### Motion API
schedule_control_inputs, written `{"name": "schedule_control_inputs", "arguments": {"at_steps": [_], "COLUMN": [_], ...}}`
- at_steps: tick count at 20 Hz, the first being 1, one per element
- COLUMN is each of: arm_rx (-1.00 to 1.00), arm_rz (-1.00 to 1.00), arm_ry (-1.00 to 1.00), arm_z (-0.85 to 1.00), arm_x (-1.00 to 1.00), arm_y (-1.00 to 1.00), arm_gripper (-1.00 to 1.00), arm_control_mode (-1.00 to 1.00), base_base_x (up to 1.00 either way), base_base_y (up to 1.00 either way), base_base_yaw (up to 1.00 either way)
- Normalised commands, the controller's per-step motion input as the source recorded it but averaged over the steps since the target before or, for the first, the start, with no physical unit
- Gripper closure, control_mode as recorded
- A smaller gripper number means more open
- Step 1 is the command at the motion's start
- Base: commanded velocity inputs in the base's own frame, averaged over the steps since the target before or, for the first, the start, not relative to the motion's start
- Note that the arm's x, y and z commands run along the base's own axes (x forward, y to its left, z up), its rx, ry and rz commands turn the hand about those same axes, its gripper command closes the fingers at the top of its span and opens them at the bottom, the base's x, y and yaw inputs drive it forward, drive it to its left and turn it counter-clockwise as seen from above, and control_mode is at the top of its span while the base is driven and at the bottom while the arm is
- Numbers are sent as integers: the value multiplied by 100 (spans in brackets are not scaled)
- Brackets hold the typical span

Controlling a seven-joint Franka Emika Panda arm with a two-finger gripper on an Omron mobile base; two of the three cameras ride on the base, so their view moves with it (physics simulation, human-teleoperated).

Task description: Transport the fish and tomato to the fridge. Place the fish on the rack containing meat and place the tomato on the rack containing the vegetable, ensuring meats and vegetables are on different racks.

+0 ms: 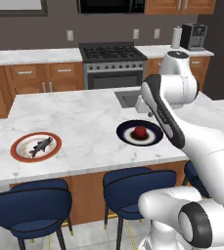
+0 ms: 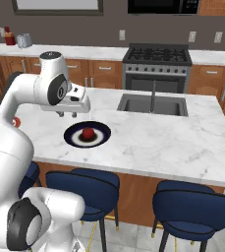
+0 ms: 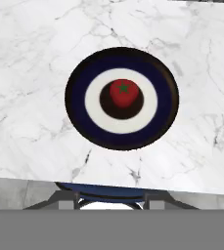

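Hand view: glossy round tomato (image 3: 123, 92) on ringed navy-and-white plate (image 3: 122, 132), veined marble counter (image 3: 30, 73); gripper (image 2: 67, 114) open, empty.

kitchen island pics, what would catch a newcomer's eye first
The red tomato stands out, sitting at the centre of a dark blue and white ringed plate on the marble island, with the gripper poised above the plate's edge. Further along the island, a dark grey fish lies on an orange-rimmed plate. Blue stools line the near side.
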Motion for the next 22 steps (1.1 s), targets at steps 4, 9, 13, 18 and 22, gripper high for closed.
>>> {"name": "schedule_control_inputs", "arguments": {"at_steps": [4, 9, 13, 18, 22], "arm_rx": [0, -3, -1, 0, 0], "arm_rz": [0, 0, 0, 0, 0], "arm_ry": [-2, -7, -4, -11, -4], "arm_z": [0, 0, 0, 18, 45], "arm_x": [-48, -85, -80, -65, -30], "arm_y": [2, 9, 0, 0, 0], "arm_gripper": [-100, -100, -100, -100, -100], "arm_control_mode": [-100, -100, -100, -100, -100], "base_base_x": [0, 0, 0, 0, 0], "base_base_y": [0, 0, 0, 0, 0], "base_base_yaw": [0, 0, 0, 0, 0]}}
